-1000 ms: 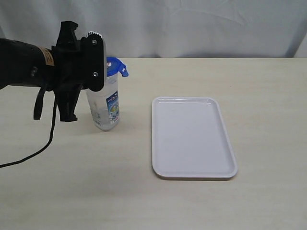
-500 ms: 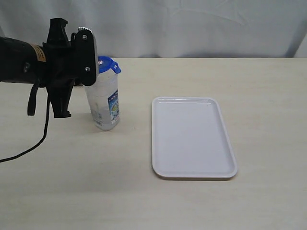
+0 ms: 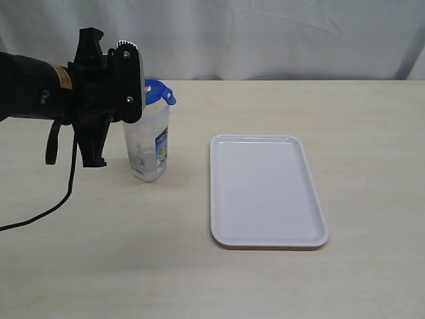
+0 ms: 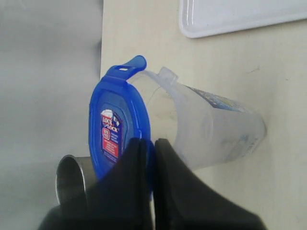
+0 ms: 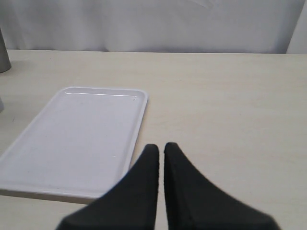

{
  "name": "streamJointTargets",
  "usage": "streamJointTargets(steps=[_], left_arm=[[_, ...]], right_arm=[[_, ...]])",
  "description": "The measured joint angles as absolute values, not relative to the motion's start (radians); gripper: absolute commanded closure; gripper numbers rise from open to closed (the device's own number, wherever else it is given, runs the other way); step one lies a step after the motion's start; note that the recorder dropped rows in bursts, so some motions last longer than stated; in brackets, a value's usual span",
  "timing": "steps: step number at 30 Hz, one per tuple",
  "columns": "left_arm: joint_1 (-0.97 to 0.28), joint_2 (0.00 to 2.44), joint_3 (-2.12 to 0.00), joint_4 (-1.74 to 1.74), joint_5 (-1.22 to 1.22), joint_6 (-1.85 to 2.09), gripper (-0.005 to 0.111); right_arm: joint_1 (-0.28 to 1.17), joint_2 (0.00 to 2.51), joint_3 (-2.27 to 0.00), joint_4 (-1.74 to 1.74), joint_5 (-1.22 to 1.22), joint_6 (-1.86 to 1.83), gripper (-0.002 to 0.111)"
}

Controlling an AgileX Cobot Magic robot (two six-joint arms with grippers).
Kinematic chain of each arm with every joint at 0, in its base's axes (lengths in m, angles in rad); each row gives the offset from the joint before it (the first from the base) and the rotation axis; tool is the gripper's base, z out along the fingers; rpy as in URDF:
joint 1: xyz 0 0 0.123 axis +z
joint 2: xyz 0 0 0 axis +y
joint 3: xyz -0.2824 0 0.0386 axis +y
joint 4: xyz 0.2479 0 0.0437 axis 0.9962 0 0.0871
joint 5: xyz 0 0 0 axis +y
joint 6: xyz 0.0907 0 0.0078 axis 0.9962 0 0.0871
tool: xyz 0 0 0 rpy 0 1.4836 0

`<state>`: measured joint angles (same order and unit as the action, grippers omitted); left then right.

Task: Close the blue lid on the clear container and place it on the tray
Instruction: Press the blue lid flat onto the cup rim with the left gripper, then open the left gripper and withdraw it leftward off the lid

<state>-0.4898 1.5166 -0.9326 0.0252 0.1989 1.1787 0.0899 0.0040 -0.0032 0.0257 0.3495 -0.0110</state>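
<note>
The clear container (image 3: 150, 145) stands on the table left of the tray (image 3: 265, 193), its label facing the tray. The blue lid (image 3: 157, 92) sits over its mouth, slightly askew, with one flap (image 4: 134, 64) sticking out. In the left wrist view my left gripper (image 4: 149, 143) is shut on the rim of the blue lid (image 4: 117, 124), whose red-and-white sticker faces outward, and the clear container (image 4: 211, 127) shows below it. My right gripper (image 5: 160, 147) is shut on nothing, held well above the table; it is out of the exterior view.
A grey steel cup (image 4: 72, 177) stands behind the container, close to the left gripper, and also shows at an edge of the right wrist view (image 5: 3, 52). A cable trails from the left arm (image 3: 33, 93) over the table. A white curtain backs the table.
The left arm swung left and then back right with the lid in its grip. The container's top leaned left with it, and the container now stands a little further right.
</note>
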Motion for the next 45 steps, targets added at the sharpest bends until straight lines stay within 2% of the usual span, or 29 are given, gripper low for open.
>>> streamJointTargets(steps=[21,25,29,34,39,45], left_arm=[[-0.490,1.517,-0.933,0.074,0.249,1.179,0.106],[-0.490,1.517,-0.933,0.074,0.244,1.179,0.095],[-0.490,1.517,-0.933,0.074,0.241,1.179,0.074],[-0.490,1.517,-0.933,0.074,0.241,1.179,0.058],[-0.490,1.517,-0.933,0.074,0.243,1.179,0.049],[-0.490,1.512,-0.933,0.051,0.316,1.161,0.048]], right_arm=[[0.090,0.004,-0.003,0.026,0.349,-0.011,0.104],[0.090,0.004,-0.003,0.026,0.349,-0.011,0.104],[0.090,0.004,-0.003,0.026,0.349,-0.011,0.104],[0.090,0.004,-0.003,0.026,0.349,-0.011,0.104],[0.090,0.004,-0.003,0.026,0.349,-0.011,0.104],[0.090,0.004,-0.003,0.026,0.349,-0.011,0.104]])
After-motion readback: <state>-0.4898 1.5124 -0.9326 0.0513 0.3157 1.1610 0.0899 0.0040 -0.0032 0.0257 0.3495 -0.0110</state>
